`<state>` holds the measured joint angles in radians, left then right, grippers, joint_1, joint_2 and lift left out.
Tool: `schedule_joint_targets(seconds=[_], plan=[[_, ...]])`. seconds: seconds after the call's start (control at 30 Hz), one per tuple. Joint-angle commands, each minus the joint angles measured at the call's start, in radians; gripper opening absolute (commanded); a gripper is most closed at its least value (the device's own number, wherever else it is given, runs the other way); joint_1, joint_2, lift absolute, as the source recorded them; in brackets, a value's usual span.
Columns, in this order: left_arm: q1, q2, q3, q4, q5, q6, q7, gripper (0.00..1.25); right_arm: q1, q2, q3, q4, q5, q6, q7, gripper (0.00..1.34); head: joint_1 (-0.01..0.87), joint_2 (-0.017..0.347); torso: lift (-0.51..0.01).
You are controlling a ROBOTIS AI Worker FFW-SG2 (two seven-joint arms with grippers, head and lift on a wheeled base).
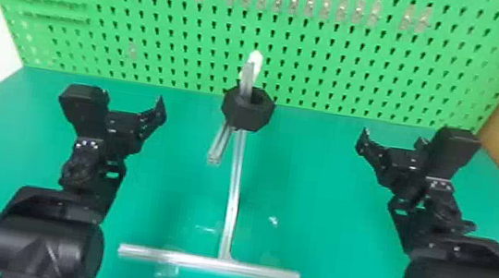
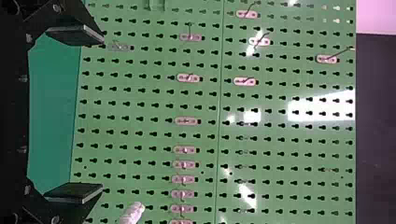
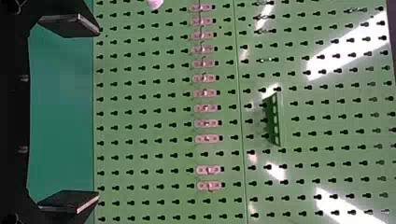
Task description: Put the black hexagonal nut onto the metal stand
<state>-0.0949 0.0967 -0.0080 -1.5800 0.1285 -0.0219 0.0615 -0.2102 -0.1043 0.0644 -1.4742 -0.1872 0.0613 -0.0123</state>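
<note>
Black hexagonal nut point(image 1: 245, 116) goes around metal stand point(image 1: 236, 171), near top. I see left gripper point(image 2: 102, 114) open, left of stand, looks nearer; right gripper point(image 3: 98, 114) open, right of stand.

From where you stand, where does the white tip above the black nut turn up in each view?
Head view: the white tip, upper middle, above the black nut.
Left wrist view: beyond the left hand, cut by the picture's edge.
Right wrist view: beyond the right hand, also cut by the edge.
Shared landmark: the green pegboard.
</note>
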Motion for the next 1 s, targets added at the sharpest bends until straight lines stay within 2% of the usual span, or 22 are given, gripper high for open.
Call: schedule_joint_targets(seconds=[0.0, 0.97], plan=[[0.001, 0.000, 0.000, 0.000, 0.000, -0.001, 0.000, 1.08, 0.000, 0.000, 0.000, 0.000, 0.000, 0.000, 0.000, 1.26, 0.693, 0.081, -0.001], [0.004, -0.002, 0.003, 0.000, -0.001, -0.004, 0.001, 1.08, -0.002, 0.003, -0.003, 0.000, -0.008, 0.000, 0.000, 1.26, 0.693, 0.081, -0.001]])
